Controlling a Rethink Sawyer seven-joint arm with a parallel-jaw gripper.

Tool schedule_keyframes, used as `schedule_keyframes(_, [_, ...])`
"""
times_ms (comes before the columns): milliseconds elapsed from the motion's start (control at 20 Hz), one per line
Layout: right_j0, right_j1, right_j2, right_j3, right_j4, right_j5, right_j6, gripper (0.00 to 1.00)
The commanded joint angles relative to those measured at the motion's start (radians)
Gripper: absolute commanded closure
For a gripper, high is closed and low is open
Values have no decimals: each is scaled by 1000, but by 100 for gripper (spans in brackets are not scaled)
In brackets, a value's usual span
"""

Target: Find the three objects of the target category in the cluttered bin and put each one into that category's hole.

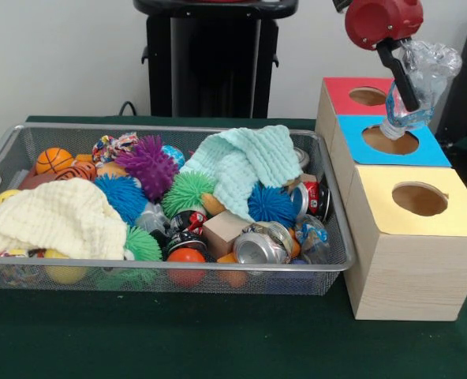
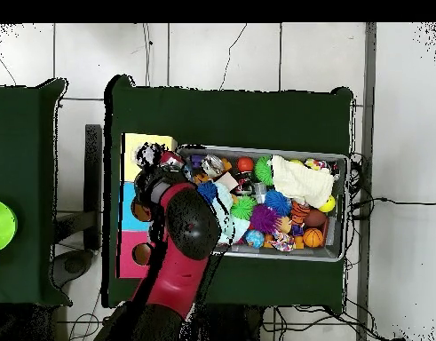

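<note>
Nearest the camera, green cloth covers the table [image 1: 178,339], and the wire bin [image 1: 218,278] sits on it stuffed with balls, cans and cloths. At 3 o'clock from the bin stand three boxes: yellow [image 1: 423,237], blue [image 1: 431,150], red [image 1: 340,91]. Over the yellow hole the claw [image 1: 411,99] grips a crushed clear bottle [image 1: 423,79], neck down, above the rim, probably lined up to drop. Behind is a white wall; overhead shows tiled floor.

arm [image 1: 383,20]: red, reaching down from above | gripper [image 1: 407,91]: black fingers clamped, tilted
</note>
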Motion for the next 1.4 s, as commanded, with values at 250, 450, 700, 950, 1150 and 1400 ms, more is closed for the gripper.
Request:
schedule_keyframes(250, [-17,59,40,-21,71,140,-331,100])
schedule_keyframes(450, [-15,53,34,-23,58,141,-310,100])
schedule_keyframes(700, [-5,53,31,-26,70,139,-305,100])
schedule_keyframes(950, [-9,86,36,-23,103,164,-358,100])
schedule_keyframes(1150, [-12,109,33,-12,118,188,-395,100])
schedule_keyframes(1400, [-6,170,31,-20,174,219,-459,100])
